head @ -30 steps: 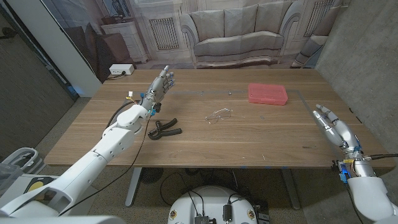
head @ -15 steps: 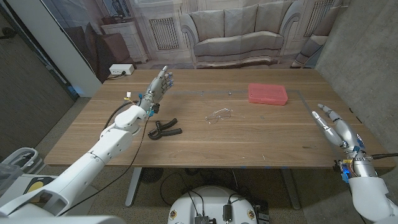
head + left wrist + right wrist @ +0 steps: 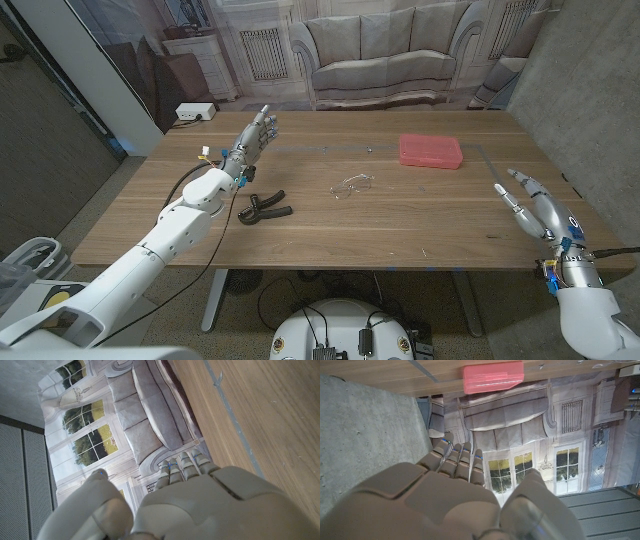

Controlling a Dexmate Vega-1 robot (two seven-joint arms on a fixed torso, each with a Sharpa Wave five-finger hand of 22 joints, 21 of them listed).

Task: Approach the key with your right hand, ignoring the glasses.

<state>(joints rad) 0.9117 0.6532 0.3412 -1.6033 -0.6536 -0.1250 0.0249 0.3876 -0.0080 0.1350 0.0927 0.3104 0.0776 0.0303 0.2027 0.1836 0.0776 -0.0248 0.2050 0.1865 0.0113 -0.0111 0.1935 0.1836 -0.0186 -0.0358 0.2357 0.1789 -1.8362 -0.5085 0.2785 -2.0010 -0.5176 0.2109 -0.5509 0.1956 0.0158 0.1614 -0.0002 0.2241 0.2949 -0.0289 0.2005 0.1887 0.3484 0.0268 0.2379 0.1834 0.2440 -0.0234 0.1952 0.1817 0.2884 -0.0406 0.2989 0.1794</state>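
Right hand (image 3: 535,208) raised over table's (image 3: 400,225) edge, fingers spread, empty; glasses (image 3: 353,185) well apart to its left.

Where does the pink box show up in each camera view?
Head view: the pink box lies on the table's far right part, beyond the glasses.
Right wrist view: pink box on the wood, past the right hand's fingertips.
Left wrist view: not in it.
Shared landmark: the sofa backdrop.
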